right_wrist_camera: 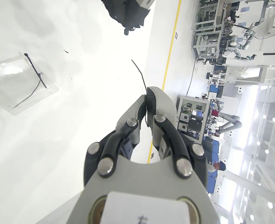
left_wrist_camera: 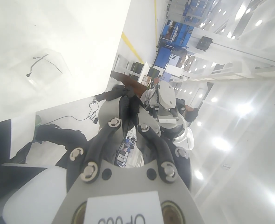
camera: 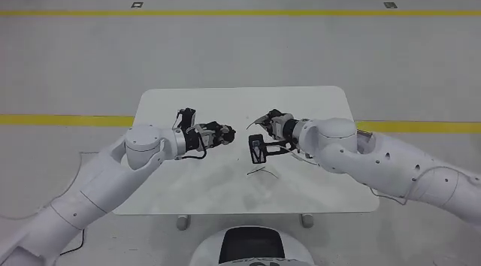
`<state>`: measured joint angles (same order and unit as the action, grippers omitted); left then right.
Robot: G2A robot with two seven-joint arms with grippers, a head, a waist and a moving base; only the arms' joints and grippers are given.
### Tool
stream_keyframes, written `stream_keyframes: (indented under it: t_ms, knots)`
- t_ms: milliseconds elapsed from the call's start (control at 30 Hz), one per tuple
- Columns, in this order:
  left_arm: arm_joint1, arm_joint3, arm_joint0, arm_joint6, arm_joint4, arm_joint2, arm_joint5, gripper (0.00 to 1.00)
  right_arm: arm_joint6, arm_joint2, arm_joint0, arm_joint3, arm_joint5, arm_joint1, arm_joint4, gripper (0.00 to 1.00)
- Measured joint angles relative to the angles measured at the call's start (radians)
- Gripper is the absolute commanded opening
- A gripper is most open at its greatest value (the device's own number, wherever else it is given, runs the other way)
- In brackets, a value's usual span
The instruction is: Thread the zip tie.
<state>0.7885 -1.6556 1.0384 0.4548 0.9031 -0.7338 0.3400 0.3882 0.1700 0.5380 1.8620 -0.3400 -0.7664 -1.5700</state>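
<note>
My right gripper (right_wrist_camera: pixel 147 96) is shut on a black zip tie (right_wrist_camera: pixel 139 73), whose thin pointed tail sticks out past the fingertips. The tail points toward my left gripper (right_wrist_camera: pixel 128 24), a short gap away. In the top view both grippers hover over the middle of the white table (camera: pixel 323 104), the left gripper (camera: pixel 227 131) facing the right gripper (camera: pixel 260 122). The left gripper (left_wrist_camera: pixel 128 95) has its dark fingers pressed together. A small black nub shows at its tips; I cannot tell what it is.
A clear plastic sheet (right_wrist_camera: pixel 9 82) lies flat on the table with loose black zip ties (right_wrist_camera: pixel 33 82) on it, toward the front edge below the grippers. The same loose zip ties (camera: pixel 261 170) sit near the table's front middle. Yellow floor lines run behind the table.
</note>
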Motion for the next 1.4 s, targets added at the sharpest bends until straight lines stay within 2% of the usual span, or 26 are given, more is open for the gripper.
stream_keyframes:
  t_ms: [167,333,467,667,800,1033,1200,1400]
  knots:
    - [0.004,0.002,0.005,-0.013,0.010,0.001,0.000,0.00,0.002,0.002,0.008,0.004,0.001,-0.003,0.000,0.00]
    - [0.011,0.024,-0.004,-0.016,0.079,0.010,0.000,0.00,0.086,0.000,0.004,0.033,0.000,-0.013,0.000,0.00]
    - [0.009,0.046,-0.030,-0.038,0.153,0.048,0.000,0.00,0.148,0.000,0.002,0.052,0.000,-0.022,0.000,0.00]
    - [-0.004,0.051,-0.082,-0.052,0.256,0.108,0.000,0.00,0.179,0.000,0.009,0.059,0.000,-0.031,0.000,0.00]
    - [-0.014,0.037,-0.116,-0.080,0.250,0.133,0.000,0.00,0.180,0.000,0.012,0.056,0.000,-0.033,0.000,0.00]
    - [-0.012,0.039,-0.110,-0.080,0.258,0.129,-0.002,0.00,0.178,0.001,0.014,0.055,0.000,-0.033,0.000,0.00]
    - [-0.012,0.050,-0.103,-0.063,0.314,0.121,0.000,0.00,0.201,0.000,0.015,0.059,0.000,-0.036,0.000,0.00]
    - [-0.021,0.059,-0.121,-0.032,0.369,0.151,0.000,0.00,0.212,0.000,0.016,0.064,0.000,-0.041,0.000,0.00]
